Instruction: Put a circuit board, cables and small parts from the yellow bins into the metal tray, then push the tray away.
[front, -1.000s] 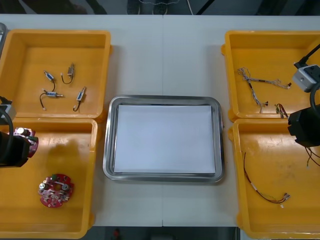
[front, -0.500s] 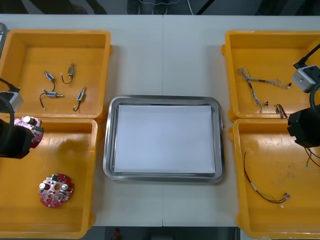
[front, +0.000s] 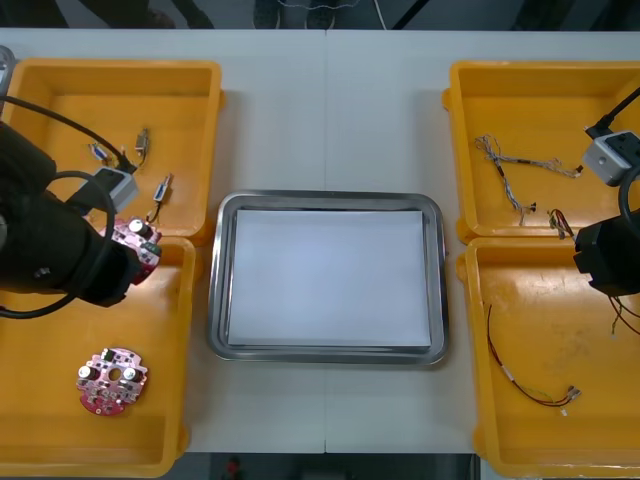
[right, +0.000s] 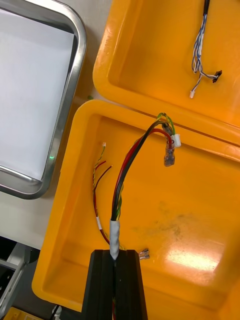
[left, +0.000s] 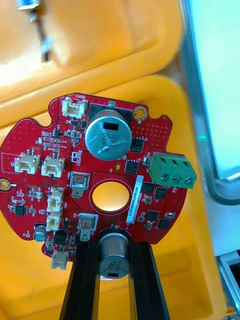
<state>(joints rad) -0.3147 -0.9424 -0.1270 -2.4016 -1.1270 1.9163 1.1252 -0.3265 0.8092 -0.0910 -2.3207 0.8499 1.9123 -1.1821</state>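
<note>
My left gripper (left: 114, 264) is shut on a metal capacitor at the edge of a round red circuit board (left: 95, 172), held above the inner corner of the near left yellow bin (front: 40, 420), close to the metal tray (front: 327, 199). In the front view that board (front: 137, 243) sticks out of the left gripper (front: 125, 258). A second board (front: 112, 380) lies in the same bin. My right gripper (right: 115, 260) is shut on a black, red and yellow cable bundle (right: 131, 165) hanging over the near right bin (right: 165, 235).
Small metal parts (front: 142, 143) lie in the far left bin (front: 120, 68). A blue and white cable (front: 505, 168) rests in the far right bin (front: 520, 72). A red and yellow cable (front: 525, 385) stays in the near right bin. The tray is white inside.
My left arm has swung right and away from the table's left edge, carrying the circuit board toward the tray. The right arm has not moved.
</note>
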